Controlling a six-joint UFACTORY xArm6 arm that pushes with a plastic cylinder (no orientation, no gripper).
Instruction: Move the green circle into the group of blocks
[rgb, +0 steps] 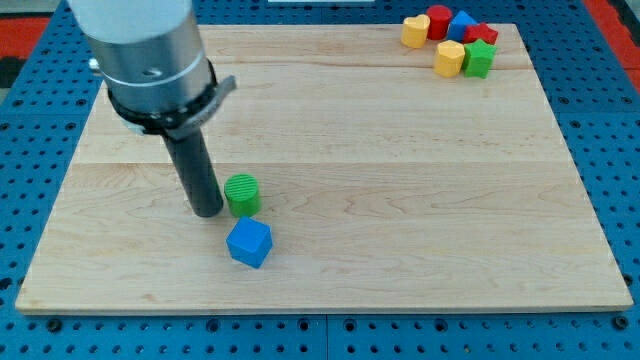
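Nearest: blue cube (249, 243). Behind it, green circle (241, 194), my tip (208, 211) just beside it on the view's left (a bare rod, no pincer, gripping nothing). Far top right: group of blocks (451, 39), close together on the wooden board (400, 200).

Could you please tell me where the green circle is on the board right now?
The green circle sits left of the board's centre, just right of my tip and directly above the blue cube.

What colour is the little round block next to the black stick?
Green. The round block sits right beside my tip in the camera view.
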